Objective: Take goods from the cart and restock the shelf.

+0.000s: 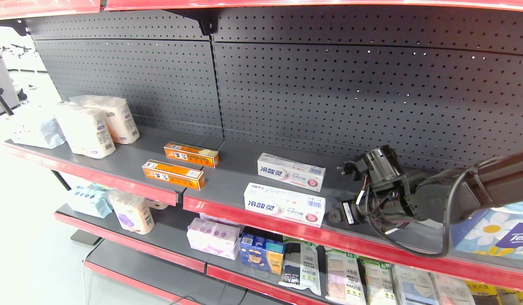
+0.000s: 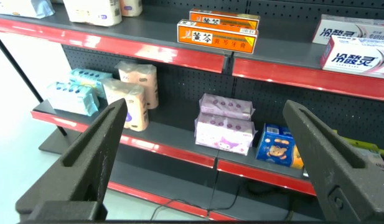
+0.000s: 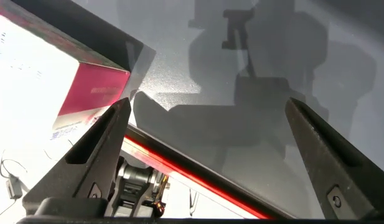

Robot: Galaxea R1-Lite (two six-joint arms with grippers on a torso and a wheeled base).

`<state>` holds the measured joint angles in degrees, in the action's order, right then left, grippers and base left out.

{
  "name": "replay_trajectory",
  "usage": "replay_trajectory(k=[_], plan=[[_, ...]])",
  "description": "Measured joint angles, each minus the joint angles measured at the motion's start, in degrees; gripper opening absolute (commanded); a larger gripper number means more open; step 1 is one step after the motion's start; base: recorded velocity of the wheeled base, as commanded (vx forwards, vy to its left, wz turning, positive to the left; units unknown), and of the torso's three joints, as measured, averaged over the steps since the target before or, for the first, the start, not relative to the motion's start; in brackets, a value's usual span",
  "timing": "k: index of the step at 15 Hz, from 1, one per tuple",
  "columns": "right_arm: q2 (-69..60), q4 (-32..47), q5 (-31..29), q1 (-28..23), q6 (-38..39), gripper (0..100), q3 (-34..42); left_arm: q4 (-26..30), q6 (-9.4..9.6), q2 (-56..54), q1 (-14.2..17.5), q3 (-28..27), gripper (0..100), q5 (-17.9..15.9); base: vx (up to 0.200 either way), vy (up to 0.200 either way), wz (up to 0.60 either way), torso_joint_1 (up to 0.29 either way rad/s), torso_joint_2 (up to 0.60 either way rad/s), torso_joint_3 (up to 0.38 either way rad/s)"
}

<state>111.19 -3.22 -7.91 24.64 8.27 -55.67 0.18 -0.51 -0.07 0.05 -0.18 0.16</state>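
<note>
R gripper (image 3: 207,109) spread wide, nothing in it. It hangs over the dark grey metal shelf board w/ red front lip (image 1: 236,171), just beside the end of the front white-and-pink toothpaste carton (image 1: 284,204). Matching rear carton (image 1: 291,171) sits behind. L gripper (image 2: 204,107) also spread, empty, facing the lower tiers. Two orange cartons (image 1: 173,174) lie further left.

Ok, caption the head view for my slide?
Open right gripper over the shelf, beside the front white box.
</note>
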Motion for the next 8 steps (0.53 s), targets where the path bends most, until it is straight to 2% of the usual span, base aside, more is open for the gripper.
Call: replay_trajectory(k=[8], plan=[[0.6,0.0,0.0,1.4,-0.1,100,-1.0,0.0,0.0,0.0,0.0,0.0,100,0.0,0.0,0.0,0.0,0.0,0.0,0.0]])
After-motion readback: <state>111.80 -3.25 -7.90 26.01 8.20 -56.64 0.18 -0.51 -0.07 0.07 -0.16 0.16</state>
